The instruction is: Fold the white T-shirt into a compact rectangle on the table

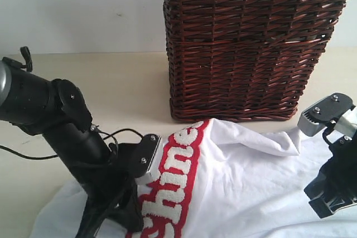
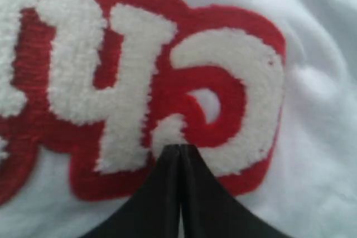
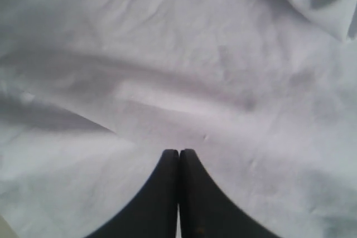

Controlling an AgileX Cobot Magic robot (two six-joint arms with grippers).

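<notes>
The white T-shirt (image 1: 245, 182) lies rumpled on the pale table (image 1: 111, 87) in front of a basket, its red strip of fuzzy white letters (image 1: 173, 182) running across the left half. My left gripper (image 2: 180, 147) is shut, its tips just over the red lettering (image 2: 139, 82), with no cloth between them. The black left arm (image 1: 83, 149) leans over the shirt's left side. My right gripper (image 3: 179, 151) is shut too, above plain white fabric (image 3: 184, 71) with nothing pinched. The right arm (image 1: 334, 165) stands at the shirt's right edge.
A tall dark brown wicker basket (image 1: 245, 48) with a lace trim stands just behind the shirt, touching its far edge. Bare table shows to the left of the basket. A black cable (image 1: 120, 133) trails from the left arm.
</notes>
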